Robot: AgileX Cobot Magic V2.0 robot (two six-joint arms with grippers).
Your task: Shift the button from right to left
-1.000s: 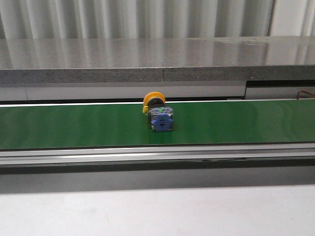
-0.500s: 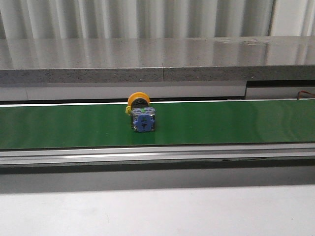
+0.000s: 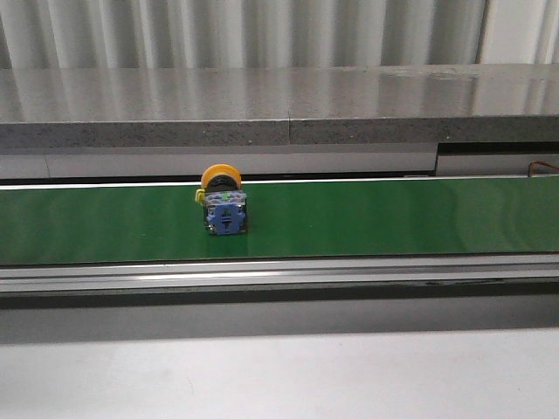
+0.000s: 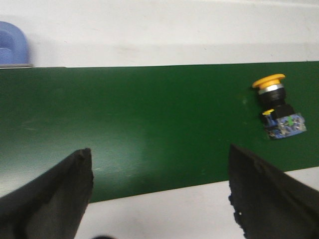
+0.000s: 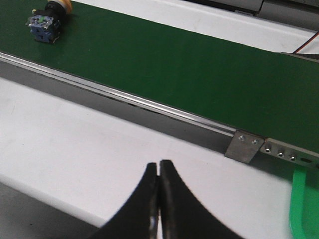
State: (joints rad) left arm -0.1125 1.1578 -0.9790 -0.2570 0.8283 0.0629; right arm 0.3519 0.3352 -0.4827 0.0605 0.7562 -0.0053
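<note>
The button [image 3: 224,202] lies on its side on the green conveyor belt [image 3: 393,218], yellow cap toward the back and blue-grey block toward me. It sits left of the belt's middle in the front view. In the left wrist view the button [image 4: 278,107] lies well off to one side of my left gripper [image 4: 160,164], which is open over the belt's near edge with nothing between its fingers. In the right wrist view the button [image 5: 47,20] is far away on the belt, and my right gripper [image 5: 159,164] is shut and empty above the white table.
A grey stone ledge [image 3: 279,105] runs behind the belt. A metal rail [image 3: 279,278] edges its front. A blue object [image 4: 11,45] sits at the belt's far end in the left wrist view. A metal bracket [image 5: 244,146] and green part [image 5: 303,209] lie near the right gripper.
The button has travelled leftward along the belt, from about the centre to left of centre, keeping the same pose. No arm shows in the front view.
</note>
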